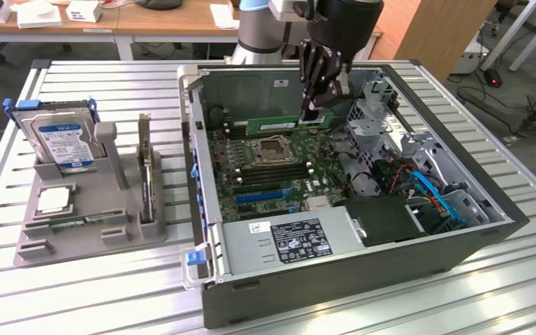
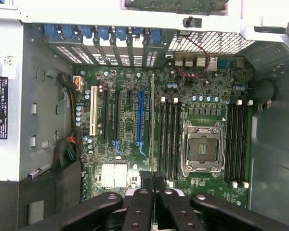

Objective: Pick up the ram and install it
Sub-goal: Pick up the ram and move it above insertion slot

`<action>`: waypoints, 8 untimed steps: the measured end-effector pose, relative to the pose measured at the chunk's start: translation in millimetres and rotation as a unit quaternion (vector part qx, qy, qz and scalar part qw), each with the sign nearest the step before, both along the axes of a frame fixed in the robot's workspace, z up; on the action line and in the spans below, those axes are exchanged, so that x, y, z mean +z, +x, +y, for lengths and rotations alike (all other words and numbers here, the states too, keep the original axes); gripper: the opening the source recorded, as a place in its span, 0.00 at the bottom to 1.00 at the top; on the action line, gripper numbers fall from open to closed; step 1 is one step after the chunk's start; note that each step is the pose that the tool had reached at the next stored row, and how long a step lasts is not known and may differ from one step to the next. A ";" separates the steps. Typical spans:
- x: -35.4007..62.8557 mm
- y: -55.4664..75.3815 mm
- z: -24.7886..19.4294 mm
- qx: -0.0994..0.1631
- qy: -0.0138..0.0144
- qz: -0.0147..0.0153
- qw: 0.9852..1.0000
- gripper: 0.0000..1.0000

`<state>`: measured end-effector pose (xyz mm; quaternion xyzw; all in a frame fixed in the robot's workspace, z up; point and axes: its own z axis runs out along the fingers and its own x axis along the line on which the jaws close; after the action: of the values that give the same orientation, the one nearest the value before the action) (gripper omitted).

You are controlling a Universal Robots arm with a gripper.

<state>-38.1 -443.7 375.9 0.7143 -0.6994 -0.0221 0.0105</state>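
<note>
Ram: we see the ram (image 1: pixel 276 124) inside the open computer case (image 1: pixel 343 286), held on edge over the motherboard (image 2: pixel 125 130).
Grip: the gripper (image 1: pixel 313 112) is clenched on one end of the stick, and the rest juts out unsupported.
Nearest slots: the closest are the DIMM slots (image 2: pixel 168 139) beside the CPU socket (image 2: pixel 201 147). In the wrist view the stick's thin edge appears to lie just beside that bank, toward the blue expansion slot (image 2: pixel 139 118), not over a slot.
Contact: we cannot tell whether the stick touches the board.
Risk, offset: we judge that pressing down from here would drive it into a slot wall or board components.
Risk, tilt: the end grip could let the free end sag, so only one side seats.
Risk, notch: a reversed stick would jam, and we cannot make out the notch.
</note>
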 end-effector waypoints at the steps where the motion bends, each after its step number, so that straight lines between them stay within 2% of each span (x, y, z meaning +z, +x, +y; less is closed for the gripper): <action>1: -0.1 1.7 0.0 0.000 0.000 0.000 1.000 0.11; 8: 0.0 15.4 0.0 0.000 0.000 0.001 1.000 0.11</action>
<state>-22.6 -443.6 375.9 0.7143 -0.6994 -0.0228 0.0112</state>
